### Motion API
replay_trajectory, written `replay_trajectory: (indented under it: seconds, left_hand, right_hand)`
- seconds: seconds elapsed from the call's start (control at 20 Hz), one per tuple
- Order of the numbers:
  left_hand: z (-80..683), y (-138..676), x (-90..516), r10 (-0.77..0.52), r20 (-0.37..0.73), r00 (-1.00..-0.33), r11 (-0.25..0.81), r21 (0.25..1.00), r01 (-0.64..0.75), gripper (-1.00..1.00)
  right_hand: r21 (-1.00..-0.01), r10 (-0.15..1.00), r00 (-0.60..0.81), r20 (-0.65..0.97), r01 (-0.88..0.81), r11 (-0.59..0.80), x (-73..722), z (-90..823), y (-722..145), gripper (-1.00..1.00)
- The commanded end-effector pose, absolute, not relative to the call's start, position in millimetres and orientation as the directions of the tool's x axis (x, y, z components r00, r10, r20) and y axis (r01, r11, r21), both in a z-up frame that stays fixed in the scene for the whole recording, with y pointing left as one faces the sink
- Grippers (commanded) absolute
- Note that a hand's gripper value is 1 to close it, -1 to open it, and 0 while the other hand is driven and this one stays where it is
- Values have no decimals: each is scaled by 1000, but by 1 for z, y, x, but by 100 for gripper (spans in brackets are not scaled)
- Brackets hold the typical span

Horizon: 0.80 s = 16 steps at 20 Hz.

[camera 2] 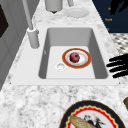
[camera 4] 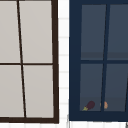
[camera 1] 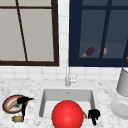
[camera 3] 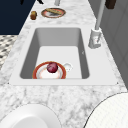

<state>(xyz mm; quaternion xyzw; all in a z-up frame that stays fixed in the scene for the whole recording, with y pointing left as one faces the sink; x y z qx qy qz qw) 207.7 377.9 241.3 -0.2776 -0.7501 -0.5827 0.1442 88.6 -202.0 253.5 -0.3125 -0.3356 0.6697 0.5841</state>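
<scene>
My left hand (camera 1: 23, 102) hovers over the right edge of a red-rimmed plate (camera 1: 7, 103) holding a piece of bread (camera 1: 11, 104) on the left counter, its fingers straight. A small brown item (camera 1: 17, 118) lies just below it. My right hand (camera 1: 94, 114) hangs at the sink's front right corner, holding nothing. A large red ball (camera 1: 67, 115) hides the sink's front in the front view. In the sink (camera 2: 100, 52) lies an orange-rimmed plate (camera 2: 85, 61) carrying a dark red round fruit (camera 2: 74, 57). A hand (camera 2: 117, 65) with straight fingers shows beside the sink's front edge.
A faucet (camera 1: 67, 77) stands behind the sink. On the right counter are a grey pot (camera 1: 123, 82) and a white dish (camera 1: 120, 109). The dark blue glass cabinet (camera 4: 75, 62) holds an eggplant (camera 4: 89, 105) and an orange item (camera 4: 105, 105). A brown-framed cabinet (camera 1: 55, 32) hangs at the left.
</scene>
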Motion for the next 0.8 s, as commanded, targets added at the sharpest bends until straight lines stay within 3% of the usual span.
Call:
replay_trajectory:
  seconds: [0.0, 0.75]
  left_hand:
    - [257, 386, 216, 176, 556, -813, 202, 788, 582, -100]
    - [274, 402, 220, 138, 549, -825, 222, 794, 565, -100]
  right_hand:
    - [-815, 992, -122, -27, -573, -92, 89, 254, -202, 0]
    - [-815, 992, -122, -27, -573, -92, 89, 254, -202, 0]
